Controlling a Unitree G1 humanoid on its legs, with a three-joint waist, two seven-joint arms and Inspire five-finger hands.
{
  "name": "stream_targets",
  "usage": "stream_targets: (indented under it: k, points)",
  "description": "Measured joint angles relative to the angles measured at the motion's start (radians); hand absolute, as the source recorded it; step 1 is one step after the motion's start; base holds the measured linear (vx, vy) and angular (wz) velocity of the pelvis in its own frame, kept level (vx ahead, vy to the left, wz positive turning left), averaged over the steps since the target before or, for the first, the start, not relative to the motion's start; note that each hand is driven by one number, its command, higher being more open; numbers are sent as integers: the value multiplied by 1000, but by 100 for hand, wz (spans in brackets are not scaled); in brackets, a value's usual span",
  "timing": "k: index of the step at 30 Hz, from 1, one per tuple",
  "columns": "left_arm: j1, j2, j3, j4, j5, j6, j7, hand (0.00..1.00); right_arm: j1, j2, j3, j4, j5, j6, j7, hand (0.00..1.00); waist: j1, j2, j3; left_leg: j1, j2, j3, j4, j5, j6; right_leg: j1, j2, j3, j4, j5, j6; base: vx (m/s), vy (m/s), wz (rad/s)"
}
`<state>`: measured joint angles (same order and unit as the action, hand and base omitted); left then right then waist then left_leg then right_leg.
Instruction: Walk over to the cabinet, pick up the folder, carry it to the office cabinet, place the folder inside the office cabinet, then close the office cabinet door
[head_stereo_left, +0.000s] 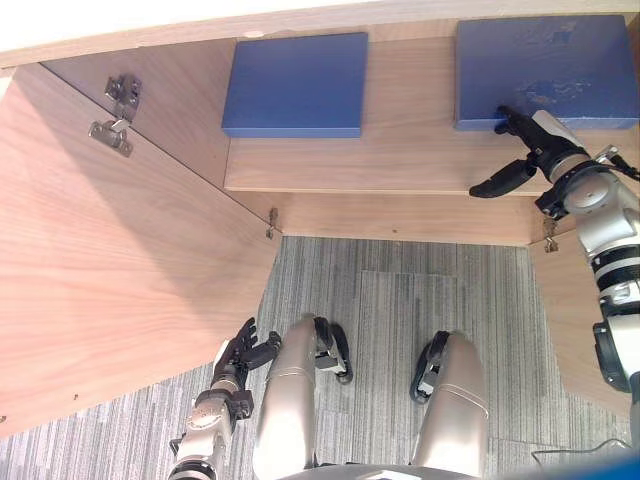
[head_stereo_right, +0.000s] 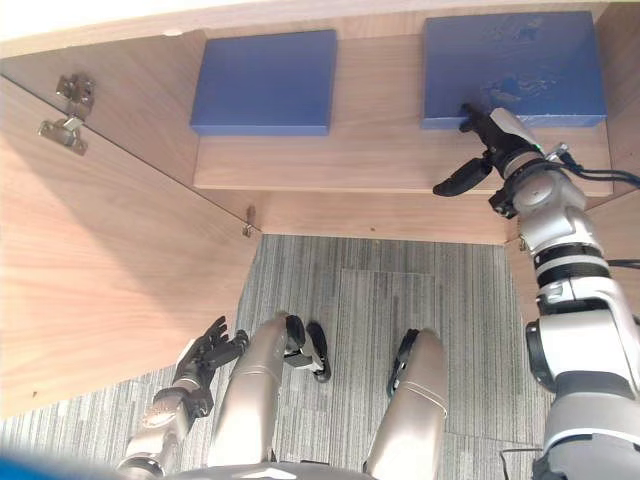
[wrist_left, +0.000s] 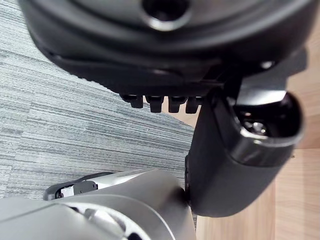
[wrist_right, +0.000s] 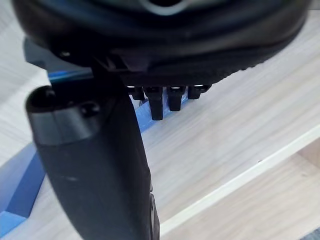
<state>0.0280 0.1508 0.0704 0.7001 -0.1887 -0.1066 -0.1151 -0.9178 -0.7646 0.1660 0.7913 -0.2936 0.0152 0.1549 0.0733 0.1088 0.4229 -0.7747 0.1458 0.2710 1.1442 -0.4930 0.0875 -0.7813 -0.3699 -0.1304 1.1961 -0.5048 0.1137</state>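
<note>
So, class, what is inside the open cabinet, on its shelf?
Two blue folders lie flat on the shelf: the left folder and the right folder. The right hand covers part of the right one's near edge. Anything under either folder is hidden.

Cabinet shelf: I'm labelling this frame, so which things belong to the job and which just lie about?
Job: right blue folder, with the right hand at its near edge; cabinet shelf; open door.
Lying about: left blue folder; left hand, low beside the door.
</note>
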Motion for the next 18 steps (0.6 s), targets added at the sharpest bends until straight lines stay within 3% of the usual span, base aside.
stream_targets:
  k: [4,11,18]
  points:
    - [45,-3,-46,-40,0,9,0,100,82,107,-37,-110,80,49,-64,100,-13,-2,3,67,7,23,-75,12,5,57,22,-1,-85,33,1,90,-14,-18]
    - [84,-1,-94,-101,1,47,-16,100,245,264,-47,-309,57,50,-101,100,-30,-17,13,199,10,50,-236,56,3,189,59,-36,-267,102,0,111,8,-14]
    - [144,25,-145,-158,1,72,-45,100,510,441,15,-405,0,47,-90,100,-32,-33,17,390,8,73,-498,158,-24,397,127,-91,-561,219,-14,123,-7,-10]
